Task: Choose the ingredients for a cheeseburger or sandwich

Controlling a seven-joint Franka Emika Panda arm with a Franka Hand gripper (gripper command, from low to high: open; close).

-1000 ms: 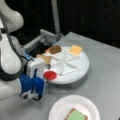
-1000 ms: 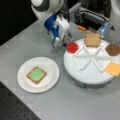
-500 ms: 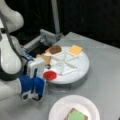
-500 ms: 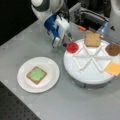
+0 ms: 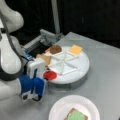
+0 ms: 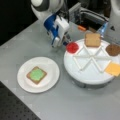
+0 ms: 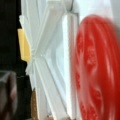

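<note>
Gripper: the blue-and-white gripper (image 6: 67, 42) hangs at the rim of the divided tray, at the red disc; in a front view (image 5: 44, 75) it sits at the tray's left edge. Its fingers are still closing and do not yet pinch the disc.
Red disc: lies in the tray compartment nearest the gripper, at the tray's rim (image 5: 50, 75) (image 6: 72, 47); it fills the right half of the wrist view (image 7: 96, 67), seen close and at a slant, its face roughly flat on the tray.
Divided tray: round and white with raised ribs forming wedge compartments (image 5: 80, 67) (image 6: 87, 72), standing on the grey table (image 6: 75, 105) toward its far side.
Toast square in tray: tan-brown, lying flat in a rim compartment just beside the red disc (image 6: 92, 39) (image 5: 45, 58).
Dark brown disc: in the next rim compartment along (image 5: 55, 49) (image 6: 113, 49).
Yellow square: flat in a rim compartment across the tray from the red disc (image 5: 75, 49) (image 6: 113, 68); one corner points out past the rim.
Paper plate: white, on the table near its front edge, apart from the tray (image 6: 51, 75) (image 5: 60, 110).
Sandwich so far: a toast square (image 6: 30, 78) lies flat on the plate with the green leaf (image 6: 36, 74) on top; its corners point toward the plate's rim, no long axis to speak of.
</note>
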